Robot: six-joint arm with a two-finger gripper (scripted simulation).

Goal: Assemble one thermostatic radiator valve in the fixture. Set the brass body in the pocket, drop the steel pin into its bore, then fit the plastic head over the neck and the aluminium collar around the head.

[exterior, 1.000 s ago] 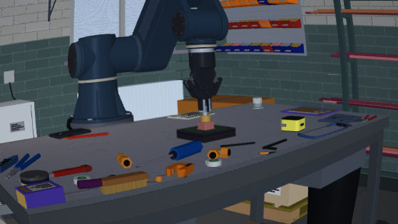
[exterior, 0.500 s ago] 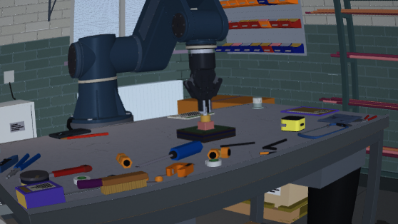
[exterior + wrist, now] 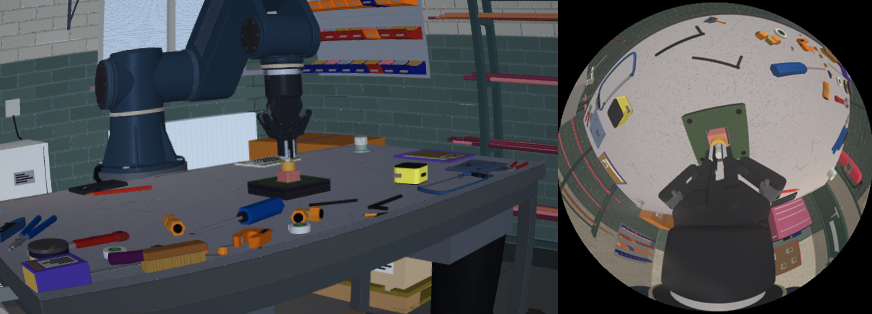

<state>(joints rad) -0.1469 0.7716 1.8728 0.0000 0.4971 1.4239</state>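
In the middle of the bench the dark fixture [image 3: 289,187] with its green top plate [image 3: 716,129] holds the valve body [image 3: 288,175], a pinkish block with a brass neck [image 3: 717,141] standing up from the pocket. My gripper [image 3: 288,150] hangs straight above that neck, its fingers closed around a thin steel pin [image 3: 718,152] that points down at the bore. The white plastic head [image 3: 360,144] stands far back on the bench. An orange collar-like ring [image 3: 299,216] lies near the front beside a white ring [image 3: 299,228].
Just behind the fixture lie a patterned tray [image 3: 260,161] and an orange box [image 3: 310,142]. A blue-handled screwdriver [image 3: 260,210], a black hex key [image 3: 332,202], a yellow tape measure [image 3: 410,173] and a blue hacksaw [image 3: 450,185] lie around it.
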